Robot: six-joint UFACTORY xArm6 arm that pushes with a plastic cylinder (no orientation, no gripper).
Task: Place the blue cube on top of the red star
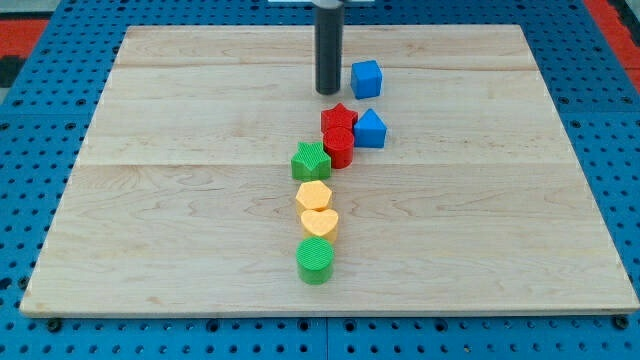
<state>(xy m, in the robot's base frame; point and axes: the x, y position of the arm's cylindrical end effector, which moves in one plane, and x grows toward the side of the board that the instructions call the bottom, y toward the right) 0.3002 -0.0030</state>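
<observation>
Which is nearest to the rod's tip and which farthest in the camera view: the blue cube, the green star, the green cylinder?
From my tip:
1. Blue cube, just at the tip's right in the view.
2. Green star, lower in the view, in the middle of the board.
3. Green cylinder, at the bottom end of the row of blocks.

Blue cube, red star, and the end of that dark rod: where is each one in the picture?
blue cube [367, 78]: camera view, point on its front face.
red star [338, 118]: camera view, point on its top face.
my tip [328, 93]: camera view, point on the rod's very end, just left of the blue cube.
</observation>
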